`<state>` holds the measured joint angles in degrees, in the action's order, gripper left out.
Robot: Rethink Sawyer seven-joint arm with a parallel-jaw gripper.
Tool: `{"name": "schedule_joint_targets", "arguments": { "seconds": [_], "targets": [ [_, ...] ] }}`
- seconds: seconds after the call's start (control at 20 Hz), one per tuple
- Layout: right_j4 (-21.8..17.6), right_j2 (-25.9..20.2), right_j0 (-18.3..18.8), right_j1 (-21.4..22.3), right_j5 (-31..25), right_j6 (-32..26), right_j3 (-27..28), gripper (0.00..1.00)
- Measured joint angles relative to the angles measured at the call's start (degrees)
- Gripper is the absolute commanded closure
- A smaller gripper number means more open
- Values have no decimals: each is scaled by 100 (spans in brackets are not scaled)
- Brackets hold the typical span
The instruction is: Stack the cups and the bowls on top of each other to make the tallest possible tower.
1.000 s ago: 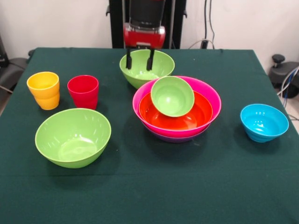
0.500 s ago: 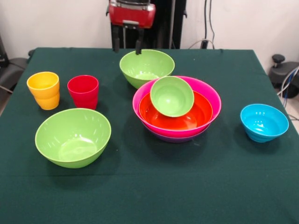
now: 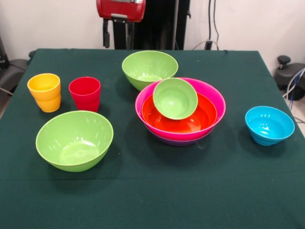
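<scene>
My gripper [image 3: 117, 40] hangs open and empty above the table's far edge, up and left of a large lime green bowl [image 3: 149, 68]. The tower is a purple bowl [image 3: 177, 141] at the bottom, a hot pink bowl [image 3: 215, 98] in it, then an orange bowl [image 3: 202, 117]. A small lime green bowl [image 3: 175, 98] leans tilted inside the orange bowl. A second large lime green bowl [image 3: 75, 140] sits at the front left. A yellow cup [image 3: 44, 91] and a red cup [image 3: 85, 93] stand upright at the left. A sky blue bowl [image 3: 269, 125] sits at the right. No separate orange cup shows.
The dark green tablecloth [image 3: 157, 191] covers the table. The robot's black pedestal [image 3: 157, 24] stands behind the far edge. Black gear and cables [image 3: 290, 76] lie off the table's right side.
My gripper has risen out of the far lime green bowl and moved left in the picture, empty. The bowls and cups have not moved.
</scene>
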<state>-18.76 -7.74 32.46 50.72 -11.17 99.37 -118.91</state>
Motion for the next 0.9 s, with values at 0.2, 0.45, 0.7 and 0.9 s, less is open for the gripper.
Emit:
{"name": "schedule_joint_targets", "arguments": {
  "seconds": [0.2,0.45,0.7,0.9],
  "targets": [
    [-1,2,-147,-62,-2,0,4,0],
    [0,41,-484,-249,18,0,7,0],
    [-1,180,-840,-678,351,0,27,0],
    [-51,183,-773,-986,618,0,46,0]
  ]
}}
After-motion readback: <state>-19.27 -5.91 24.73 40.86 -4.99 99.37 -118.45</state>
